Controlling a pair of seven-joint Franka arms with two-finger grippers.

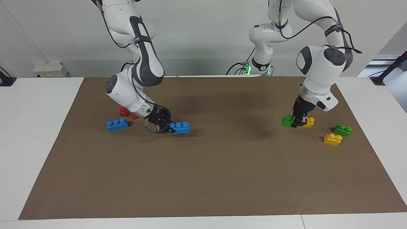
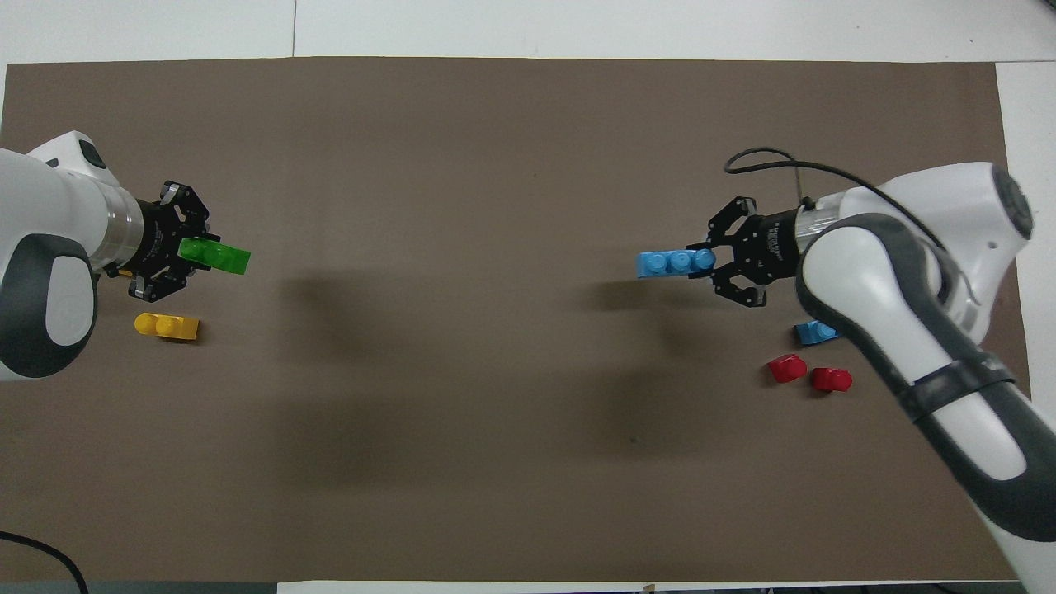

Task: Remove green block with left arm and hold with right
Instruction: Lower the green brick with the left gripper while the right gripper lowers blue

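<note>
My left gripper is shut on one end of the green block, a small two-stud brick. It holds the block low over the mat at the left arm's end of the table. My right gripper is shut on the end of a blue three-stud brick. It holds that brick low over the mat at the right arm's end. The two held bricks are far apart.
A yellow brick lies beside the left gripper. A second green brick and a second yellow brick lie nearer the mat's edge. A second blue brick and red pieces lie by the right arm.
</note>
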